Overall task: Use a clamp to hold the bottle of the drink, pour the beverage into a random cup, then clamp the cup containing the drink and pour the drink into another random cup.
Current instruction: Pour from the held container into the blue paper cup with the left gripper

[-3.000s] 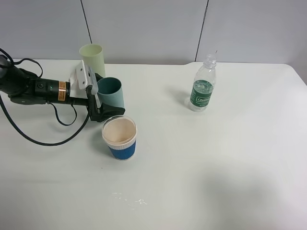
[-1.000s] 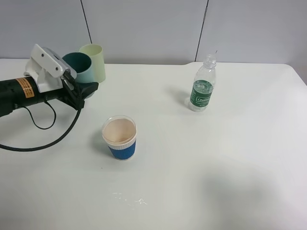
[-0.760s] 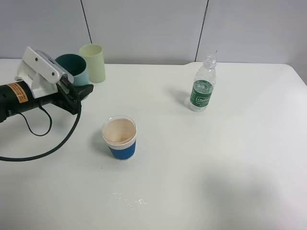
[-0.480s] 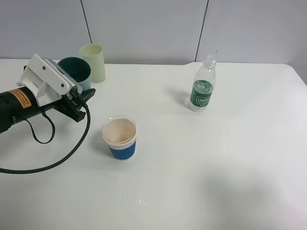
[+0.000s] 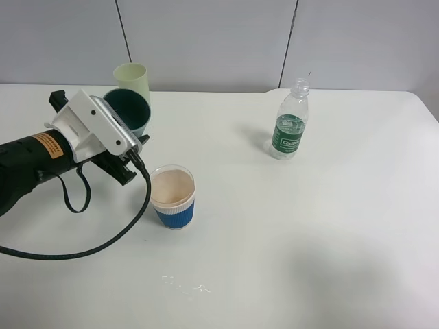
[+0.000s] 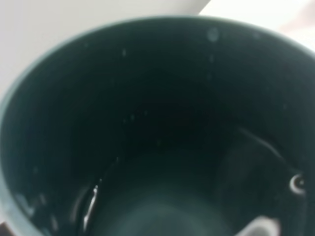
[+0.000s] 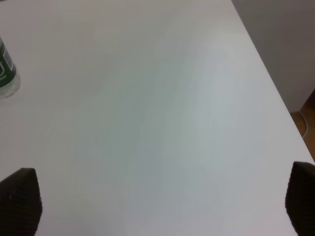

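Left pincer (image 5: 134,152) gripping teal cup (image 5: 127,108) | jaws mostly hidden | cup base hidden

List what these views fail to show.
- Teal cup: liquid level, left wrist view, interior dark and blurred.
- Bottle: right wrist view, cut by picture edge; lettering too small in exterior view.
- Right gripper: only its tips show, right wrist view; absent from exterior view.

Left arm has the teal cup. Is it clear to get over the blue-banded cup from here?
Probably yes. The left gripper holds the teal cup raised, just beside the blue-banded cup, with nothing between them; the pale tumbler stands behind, out of the way.
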